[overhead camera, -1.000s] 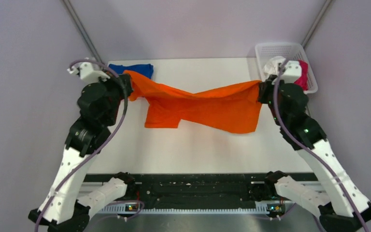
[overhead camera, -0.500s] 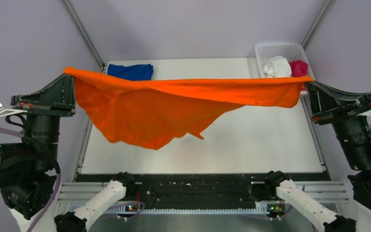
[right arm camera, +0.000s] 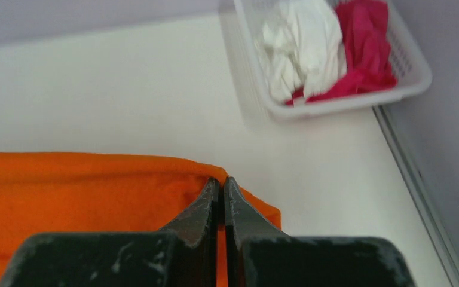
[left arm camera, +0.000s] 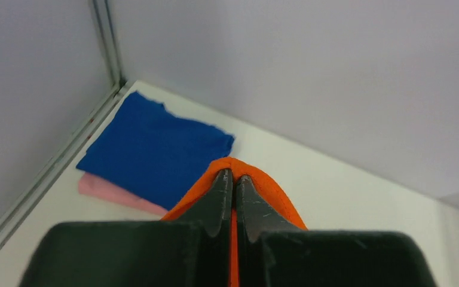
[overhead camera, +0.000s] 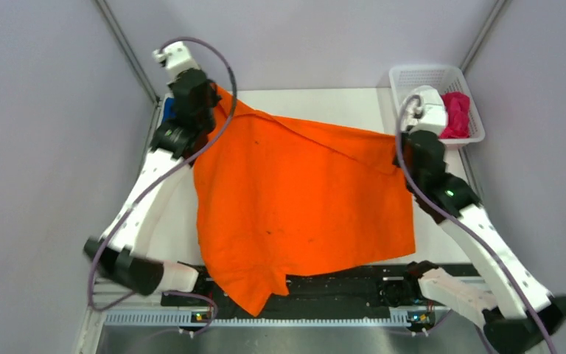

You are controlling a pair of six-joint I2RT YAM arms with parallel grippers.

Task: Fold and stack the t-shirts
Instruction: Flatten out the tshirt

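The bright orange t-shirt [overhead camera: 302,199] is held spread in the air above the table, its near end out over the front rail. My left gripper [overhead camera: 217,99] is shut on its far left corner, and in the left wrist view the cloth [left arm camera: 263,185] is pinched between the finger tips. My right gripper [overhead camera: 400,151] is shut on the far right edge, with orange cloth [right arm camera: 95,191] beside it [right arm camera: 221,180]. A folded royal blue t-shirt [left arm camera: 155,149] lies on a pale pink one [left arm camera: 113,191] in the far left corner. White [right arm camera: 299,42] and magenta [right arm camera: 364,42] t-shirts sit crumpled in the basket.
The white lattice basket [overhead camera: 424,70] stands at the far right corner, close behind my right wrist. Grey walls and metal frame posts [overhead camera: 121,44] enclose the table. A black rail [overhead camera: 339,284] runs along the near edge between the arm bases.
Half a second ago both arms held the orange shirt stretched high and wide. Now they are lower, and the shirt hangs spread out above the table.
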